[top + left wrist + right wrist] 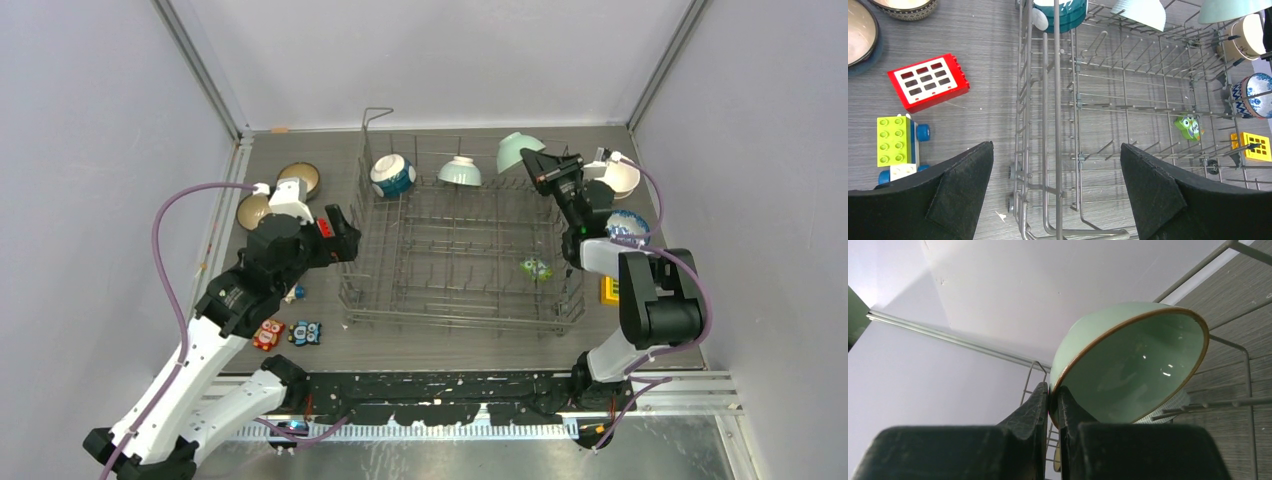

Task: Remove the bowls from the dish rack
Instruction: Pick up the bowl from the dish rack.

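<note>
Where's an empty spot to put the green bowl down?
The green bowl likely fits the bare table strip between the dish rack's front and the arm bases. Right of the rack is crowded: cream bowl, blue-and-white bowl, yellow block. Left holds two bowls and toys.

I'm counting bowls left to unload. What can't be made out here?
- Top view: the right arm covers part of the cream bowl and patterned bowl.
- Left wrist view: the top edge cuts off the teal bowl.
- Right wrist view: the fingers hide the mint bowl's gripped rim.

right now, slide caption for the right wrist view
Right pincer clamped on the rim of a pale green bowl by the rack
</note>
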Available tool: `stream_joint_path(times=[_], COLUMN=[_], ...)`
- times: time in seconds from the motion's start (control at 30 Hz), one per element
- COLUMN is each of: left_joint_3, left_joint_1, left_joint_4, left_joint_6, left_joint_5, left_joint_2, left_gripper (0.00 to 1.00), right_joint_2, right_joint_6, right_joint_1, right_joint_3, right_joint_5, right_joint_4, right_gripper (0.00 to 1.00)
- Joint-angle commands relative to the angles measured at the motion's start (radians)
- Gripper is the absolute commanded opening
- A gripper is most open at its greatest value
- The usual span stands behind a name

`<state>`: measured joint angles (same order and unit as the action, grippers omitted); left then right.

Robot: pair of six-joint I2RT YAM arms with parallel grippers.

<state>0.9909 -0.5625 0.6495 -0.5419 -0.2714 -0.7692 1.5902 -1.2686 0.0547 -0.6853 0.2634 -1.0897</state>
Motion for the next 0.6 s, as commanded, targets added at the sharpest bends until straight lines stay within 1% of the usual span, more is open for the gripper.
stream_joint_path(times=[0.0, 0.13, 0.3, 0.47, 0.57], left_joint_3=[0.000, -0.005, 0.008, 0.035, 0.077], left_joint_1=[-0.002, -0.002, -0.001, -0.002, -0.002], left_joint_4=[-0.002, -0.007, -0.019, -0.027, -0.004], left_joint_6=[0.006, 0.017, 0.043, 0.057, 0.059], left_joint_5=[-0.023, -0.044, -0.066, -0.078, -0.110], left_joint_2=[0.019, 0.025, 0.013, -0.013, -0.039], left_gripper=[0.99, 0.99, 0.99, 1.00, 1.00], right_joint_2=[-0.075, -0.125, -0.222, -0.301, -0.365], right_joint_6=[0.007, 0.038, 0.117, 0.163, 0.250], right_joint_1=[-0.004, -0.004, -0.004, -0.001, 0.024], right_joint_3=[-0.073, -0.097, -0.133, -0.185, -0.242], right_joint_5=[0.041, 0.080, 0.124, 0.173, 0.202], right_joint_4=[-0.113, -0.058, 0.080, 0.188, 0.323], right_gripper=[0.01, 0.01, 0.01, 0.01, 0.01])
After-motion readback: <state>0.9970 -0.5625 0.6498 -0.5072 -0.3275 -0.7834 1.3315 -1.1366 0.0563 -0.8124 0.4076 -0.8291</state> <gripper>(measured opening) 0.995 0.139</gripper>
